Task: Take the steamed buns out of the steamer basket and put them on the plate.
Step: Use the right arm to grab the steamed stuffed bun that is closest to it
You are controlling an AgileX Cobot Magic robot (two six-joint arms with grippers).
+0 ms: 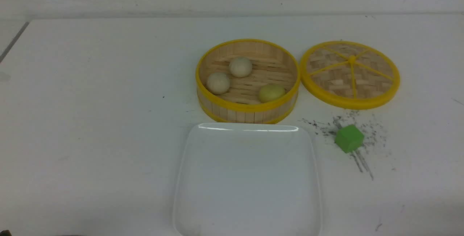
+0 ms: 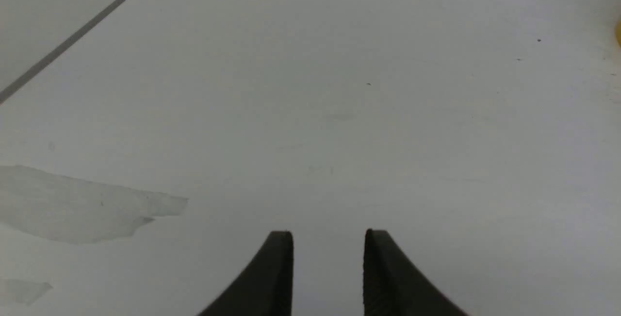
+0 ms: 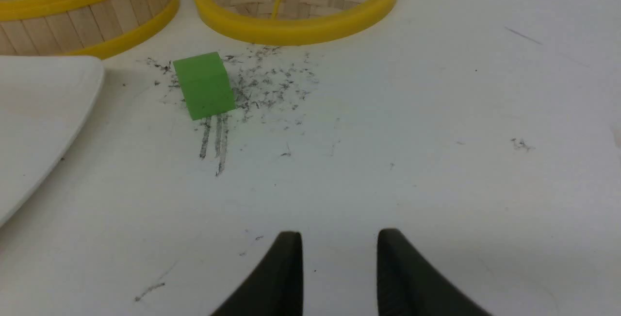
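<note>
Plate (image 1: 246,192) nearest | steamed buns (image 1: 240,66) in steamer basket (image 1: 246,114) | left end effector (image 2: 329,234) apart | right end effector (image 3: 339,234) apart

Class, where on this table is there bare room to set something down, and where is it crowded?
Free: the broad table left of the steamer basket and plate; the plate's bare middle; the table right of the green cube. Crowded: where basket, woven lid, cube and plate cluster close together.
</note>
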